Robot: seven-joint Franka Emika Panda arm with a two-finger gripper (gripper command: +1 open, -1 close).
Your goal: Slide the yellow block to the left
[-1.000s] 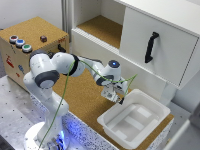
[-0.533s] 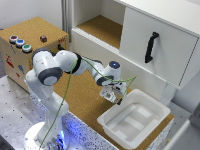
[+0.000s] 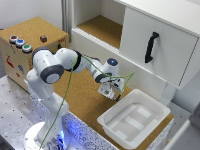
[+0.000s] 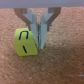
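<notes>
- The small bright yellow block (image 4: 26, 42), a cube with thin black line markings on its faces, sits flat on the brown cork-textured worktop (image 4: 60, 67) and looks like a light, rigid piece, probably plastic or painted wood.
- Being so small and light, it should slide easily over the grainy cork, yet a push placed high on a face could tip or spin it; a low, square contact on the side face seems the safest place to press.
- In the wrist view the grey metal claw (image 4: 40, 31) stands right beside the block, its fingers (image 4: 43, 35) nearly pressed together with only a thin gap and gripping nothing; one finger looks to touch or almost touch the block's side, though the blur leaves this uncertain.
- In the exterior view the block is hidden below the claw (image 3: 111, 93), which hovers low over the worktop (image 3: 82, 97) just beyond the far left corner of the white plastic tray (image 3: 150, 107).
- The wrist view is soft, but the markings can be read, and the block's far side and underside are unseen.
- The thin yellow-green cable (image 3: 95, 65) runs along the white arm (image 3: 70, 60), apart from the block.
</notes>
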